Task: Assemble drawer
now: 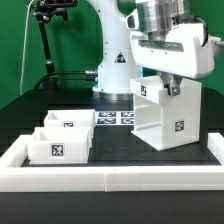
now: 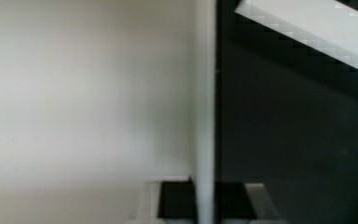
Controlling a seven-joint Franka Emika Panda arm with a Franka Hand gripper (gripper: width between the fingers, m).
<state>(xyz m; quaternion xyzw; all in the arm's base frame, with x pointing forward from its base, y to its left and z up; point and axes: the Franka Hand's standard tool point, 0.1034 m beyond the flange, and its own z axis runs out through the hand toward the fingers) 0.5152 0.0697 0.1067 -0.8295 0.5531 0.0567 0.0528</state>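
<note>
Drawer housing (image 1: 160, 118), the tall open-fronted white box, stood upright directly beneath the claw (image 1: 170, 90), with one square tag (image 1: 181, 127) low on its side wall. In the wrist view the claw (image 2: 208, 197) straddled a thin edge of the housing's panel (image 2: 208, 100), one dark finger (image 2: 172, 202) on each side of it. Whether the jaws were pressed onto that edge or only bracketing it with a sliver of slack could not be told from either picture.

Well away from the claw, toward the exterior view's left, lay the two loose trays. The front tray (image 1: 58, 148) showed a tag on its near face, and the rear tray (image 1: 70, 122) sat just behind it, touching or nearly so. Neither was inside the housing. The marker board (image 1: 115, 118) lay flat on the dark table (image 1: 120, 150) between the trays and the housing, and the low white border wall (image 1: 110, 180) ran along the near side.

By my reading, the step in hand was positioning the housing, gripped or about to be gripped by its top edge, with both trays not yet inserted. The next move probably called for a firm, square hold on that thin panel so the box would not tip. The open front would then need to be turned toward the trays, leaving room to slide each one in level.
</note>
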